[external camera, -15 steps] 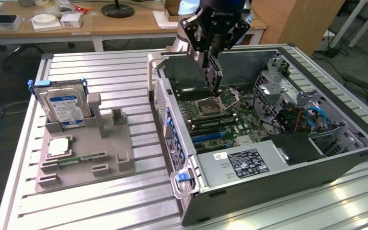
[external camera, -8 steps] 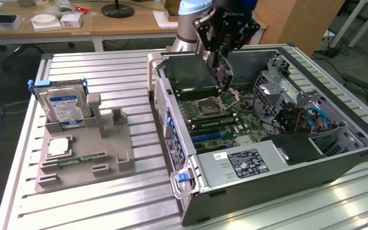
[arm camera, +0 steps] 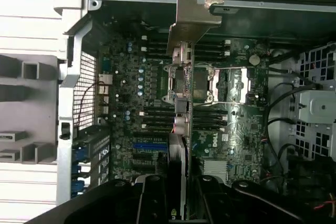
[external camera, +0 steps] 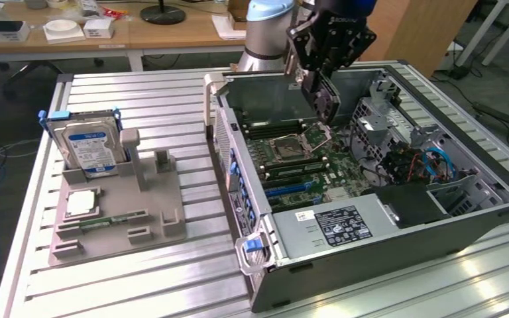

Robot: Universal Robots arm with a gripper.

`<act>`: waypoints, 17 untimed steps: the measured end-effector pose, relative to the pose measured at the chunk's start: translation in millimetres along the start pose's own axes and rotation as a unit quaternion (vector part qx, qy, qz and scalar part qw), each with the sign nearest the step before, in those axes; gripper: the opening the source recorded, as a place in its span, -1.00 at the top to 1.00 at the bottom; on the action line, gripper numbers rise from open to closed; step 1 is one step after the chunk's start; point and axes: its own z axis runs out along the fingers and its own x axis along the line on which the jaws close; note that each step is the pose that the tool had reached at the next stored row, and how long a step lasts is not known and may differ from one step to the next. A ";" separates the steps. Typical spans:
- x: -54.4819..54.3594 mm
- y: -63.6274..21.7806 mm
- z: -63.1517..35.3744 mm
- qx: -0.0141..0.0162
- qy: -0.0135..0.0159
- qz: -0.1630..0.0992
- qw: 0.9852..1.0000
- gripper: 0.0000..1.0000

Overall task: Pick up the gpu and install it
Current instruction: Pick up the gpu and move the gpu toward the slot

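Note:
My gripper (external camera: 318, 66) hangs over the far end of the open computer case (external camera: 387, 248), shut on the gpu (external camera: 323, 99). The card is a thin dark board that hangs down on edge from the fingers, above the motherboard (external camera: 325, 165) near the processor socket (external camera: 291, 143). In the wrist view the gpu (arm camera: 181, 129) runs edge-on away from my gripper (arm camera: 178, 205), with its metal bracket (arm camera: 191, 17) at the far end. It floats over the socket area, clear of the board, and the blue expansion slot (arm camera: 149, 145) lies just to one side of it.
At the exterior view's left a grey fixture (external camera: 148, 212) holds a silver blue-labelled hard drive (external camera: 89, 147), a processor chip (external camera: 82, 201) and a green memory stick (external camera: 113, 219). Cables and a drive cage (external camera: 413, 159) crowd the case's right side. A power supply (external camera: 343, 225) fills its near end.

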 end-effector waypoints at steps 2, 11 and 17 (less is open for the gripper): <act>-7.5 -0.2 0.1 0.000 0.000 0.000 1.000 0.47; -37.3 -1.1 0.8 0.000 0.000 0.000 1.000 0.47; -59.5 -1.7 1.3 0.000 0.000 0.000 1.000 0.47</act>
